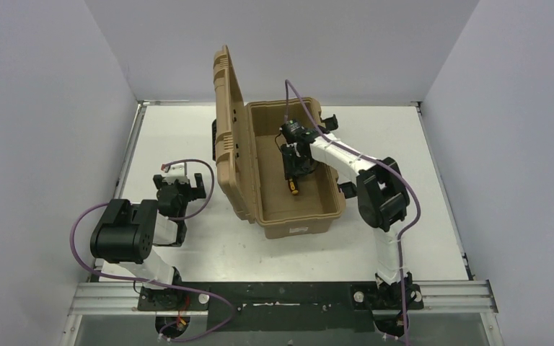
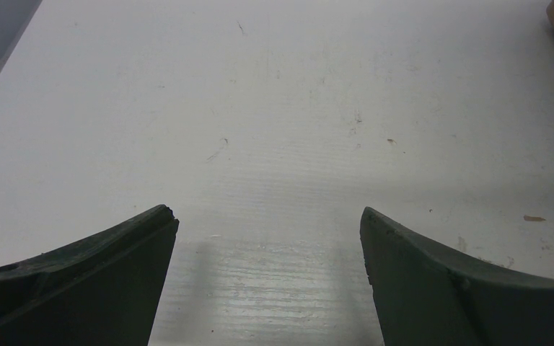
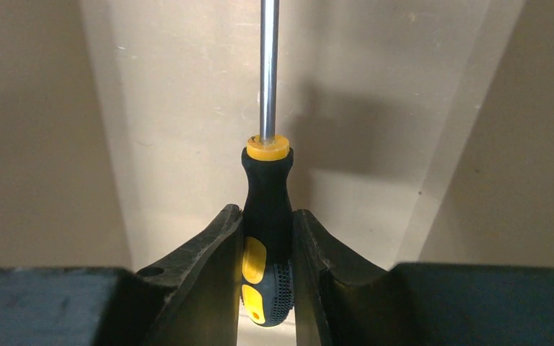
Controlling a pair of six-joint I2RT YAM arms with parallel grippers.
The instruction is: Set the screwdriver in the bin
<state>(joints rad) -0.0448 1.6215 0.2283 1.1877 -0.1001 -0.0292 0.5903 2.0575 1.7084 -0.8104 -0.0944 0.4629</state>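
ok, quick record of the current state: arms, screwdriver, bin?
bin: open, lid standing up along its left side
screwdriver: inside the bin, clamped by its handle, shaft pointing away from the wrist camera
right gripper: shut on the screwdriver, lowered into the bin
left gripper: open, empty, over the table left of the bin
screwdriver touching bin floor: cannot tell
task state: screwdriver in the bin but not yet released
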